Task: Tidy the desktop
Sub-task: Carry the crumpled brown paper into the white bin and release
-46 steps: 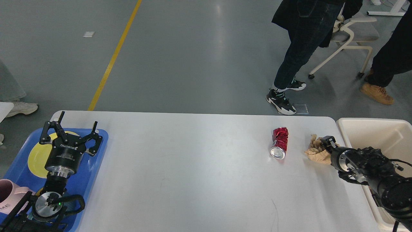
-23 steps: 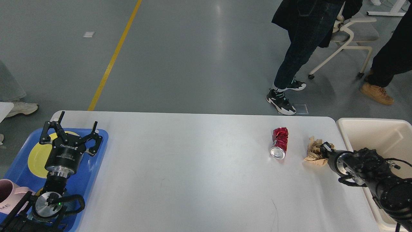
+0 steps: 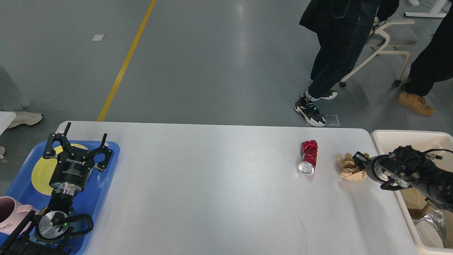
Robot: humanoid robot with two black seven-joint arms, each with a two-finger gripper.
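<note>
- Two black arms reach in over the desktop (image 3: 212, 184), a big white table that fills the lower half of the view.
- Left gripper (image 3: 80, 139) hangs over a blue tray (image 3: 106, 184) at the left end of the desktop. Its fingers are spread wide and hold nothing.
- On the tray lies a yellow plate (image 3: 40, 173), partly hidden by the arm. A pink cup (image 3: 9, 216) sits at the tray's near corner.
- Right gripper (image 3: 360, 161) is low at the right end of the desktop, right against a brown paper wad (image 3: 348, 166). It is small and dark, so I cannot tell if it is closed on the wad.
- A crushed red can (image 3: 308, 157) lies on its side just left of the wad, not touching it.
- A cream bin (image 3: 400, 136) stands by the right edge of the desktop. Some brown and shiny trash shows inside.
</note>
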